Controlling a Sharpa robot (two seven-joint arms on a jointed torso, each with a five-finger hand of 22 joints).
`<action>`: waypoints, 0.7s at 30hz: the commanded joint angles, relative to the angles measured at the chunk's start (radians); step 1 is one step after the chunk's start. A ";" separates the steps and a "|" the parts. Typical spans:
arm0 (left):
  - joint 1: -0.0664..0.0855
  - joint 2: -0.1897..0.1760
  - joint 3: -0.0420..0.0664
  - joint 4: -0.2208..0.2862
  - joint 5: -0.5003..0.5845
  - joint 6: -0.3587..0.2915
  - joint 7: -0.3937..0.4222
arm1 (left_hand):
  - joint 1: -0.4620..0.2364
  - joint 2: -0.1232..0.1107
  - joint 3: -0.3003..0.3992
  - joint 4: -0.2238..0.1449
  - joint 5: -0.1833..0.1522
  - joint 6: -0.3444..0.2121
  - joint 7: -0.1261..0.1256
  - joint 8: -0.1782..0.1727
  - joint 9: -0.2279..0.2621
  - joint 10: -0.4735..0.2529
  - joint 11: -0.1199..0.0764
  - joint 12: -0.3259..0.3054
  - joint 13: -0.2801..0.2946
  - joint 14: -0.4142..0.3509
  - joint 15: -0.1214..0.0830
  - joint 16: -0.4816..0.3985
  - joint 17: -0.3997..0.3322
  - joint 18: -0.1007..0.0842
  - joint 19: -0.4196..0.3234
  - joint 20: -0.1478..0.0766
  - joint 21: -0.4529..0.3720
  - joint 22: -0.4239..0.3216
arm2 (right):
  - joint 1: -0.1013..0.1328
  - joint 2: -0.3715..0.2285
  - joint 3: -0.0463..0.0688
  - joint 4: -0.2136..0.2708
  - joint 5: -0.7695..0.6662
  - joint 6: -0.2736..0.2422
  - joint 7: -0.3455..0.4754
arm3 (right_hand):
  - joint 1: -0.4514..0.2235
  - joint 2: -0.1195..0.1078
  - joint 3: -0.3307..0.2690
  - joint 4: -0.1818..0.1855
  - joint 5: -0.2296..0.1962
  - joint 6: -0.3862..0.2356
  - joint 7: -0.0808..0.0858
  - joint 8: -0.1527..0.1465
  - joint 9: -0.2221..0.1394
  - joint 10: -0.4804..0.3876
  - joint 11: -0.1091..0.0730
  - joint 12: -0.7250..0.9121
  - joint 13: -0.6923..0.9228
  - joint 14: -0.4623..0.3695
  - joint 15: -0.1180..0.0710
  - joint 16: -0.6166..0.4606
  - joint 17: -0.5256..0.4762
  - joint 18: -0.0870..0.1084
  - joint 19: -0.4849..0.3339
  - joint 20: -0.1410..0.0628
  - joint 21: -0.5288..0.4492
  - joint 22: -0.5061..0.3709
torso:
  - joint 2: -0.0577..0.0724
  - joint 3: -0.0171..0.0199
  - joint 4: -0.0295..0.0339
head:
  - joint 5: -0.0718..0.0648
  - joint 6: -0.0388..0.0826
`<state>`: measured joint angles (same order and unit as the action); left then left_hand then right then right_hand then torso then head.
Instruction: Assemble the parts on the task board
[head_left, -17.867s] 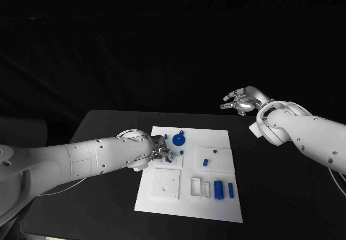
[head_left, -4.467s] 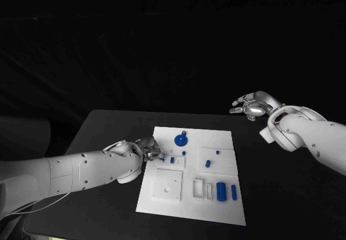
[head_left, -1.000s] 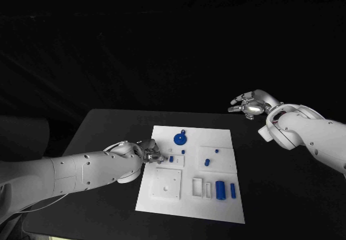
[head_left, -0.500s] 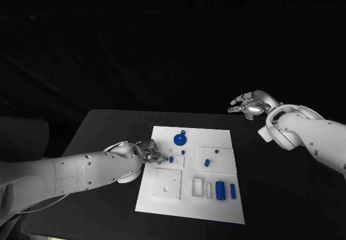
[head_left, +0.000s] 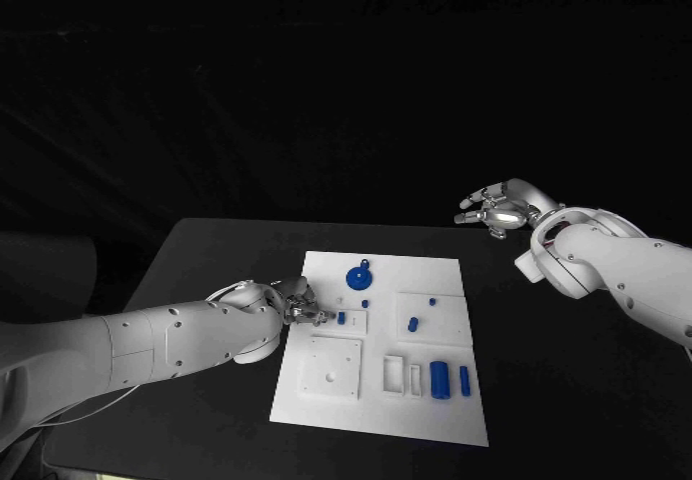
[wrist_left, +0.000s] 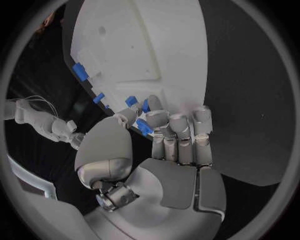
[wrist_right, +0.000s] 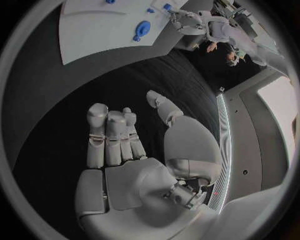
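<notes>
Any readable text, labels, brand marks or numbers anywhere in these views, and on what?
None can be read.
Task board: plain white, no lettering visible.
Blue parts: no marks visible.
Left hand and right hand: no brand mark or number visible.

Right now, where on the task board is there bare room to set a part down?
Bare: the task board's near strip below the slots, and its far right corner beyond the round blue part. Crowded: around the left hand and the blue pegs.
</notes>
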<state>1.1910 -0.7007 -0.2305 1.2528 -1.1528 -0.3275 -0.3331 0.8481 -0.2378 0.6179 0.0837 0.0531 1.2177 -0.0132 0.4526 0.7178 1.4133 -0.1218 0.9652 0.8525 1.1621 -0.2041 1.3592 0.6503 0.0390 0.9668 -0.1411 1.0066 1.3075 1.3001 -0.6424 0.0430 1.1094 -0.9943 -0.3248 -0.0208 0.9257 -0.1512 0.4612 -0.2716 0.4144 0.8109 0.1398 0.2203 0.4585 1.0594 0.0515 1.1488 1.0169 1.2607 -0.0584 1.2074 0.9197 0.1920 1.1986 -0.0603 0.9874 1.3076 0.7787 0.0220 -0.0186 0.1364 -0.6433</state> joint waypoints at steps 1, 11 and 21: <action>-0.001 0.000 0.001 -0.001 0.020 -0.001 0.003 | -0.002 -0.016 -0.001 0.017 -0.004 -0.008 -0.002 0.007 0.002 -0.006 0.000 0.006 -0.001 -0.008 0.001 0.003 -0.002 0.009 -0.008 -0.133 0.005 0.009 | 0.000 0.001 0.000 0.000 -0.002 0.011 0.009 | -0.010 0.001 -0.002 0.007 0.007 -0.019 0.028 0.005 -0.001 -0.007 0.001 0.007 -0.002 0.009 -0.001 -0.004 0.001 0.070 0.000 -0.006 -0.004 0.012 | 0.000 0.0003 0.0003 | -0.001 0.001; -0.001 -0.001 0.024 -0.003 0.056 -0.010 0.020 | -0.010 -0.039 -0.007 0.066 -0.004 -0.013 -0.001 0.009 0.004 -0.008 0.001 0.005 -0.004 -0.011 0.000 0.003 -0.004 0.010 -0.010 -0.132 0.006 0.008 | 0.000 0.002 0.000 -0.001 -0.002 0.011 0.009 | -0.010 0.001 -0.001 0.007 0.008 -0.019 0.028 0.005 -0.002 -0.007 0.001 0.007 -0.002 0.009 -0.001 -0.004 0.001 0.070 0.001 -0.006 -0.004 0.012 | 0.000 0.0008 -0.0002 | 0.000 0.001; -0.001 -0.005 0.038 -0.007 0.075 -0.016 0.025 | -0.028 -0.052 -0.030 0.107 -0.004 -0.017 0.000 0.009 0.004 -0.010 0.001 0.003 -0.006 -0.014 -0.001 0.002 -0.007 0.011 -0.015 -0.131 0.005 0.007 | 0.000 0.002 0.000 -0.002 -0.002 0.011 0.009 | -0.010 0.001 -0.001 0.008 0.008 -0.020 0.028 0.005 -0.002 -0.007 0.001 0.007 -0.003 0.010 -0.001 -0.004 0.001 0.070 0.001 -0.006 -0.004 0.013 | 0.000 0.0004 0.0003 | 0.001 0.002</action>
<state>1.1902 -0.7058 -0.1930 1.2453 -1.0987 -0.3349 -0.3229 0.8250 -0.2831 0.5863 0.1841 0.0532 1.2088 -0.0146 0.4569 0.7205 1.4095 -0.1180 0.9652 0.8475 1.1552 -0.2046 1.3592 0.6445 0.0387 0.9594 -0.1414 1.0066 1.3074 1.3000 -0.6411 0.0430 1.1068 -0.9942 -0.3247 -0.0205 0.9257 -0.1512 0.4584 -0.2688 0.4183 0.8128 0.1418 0.2203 0.4585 1.0594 0.0515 1.1530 1.0161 1.2607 -0.0584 1.2074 0.9195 0.1919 1.2007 -0.0590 0.9874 1.3074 0.7783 0.0226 -0.0185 0.1371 -0.6415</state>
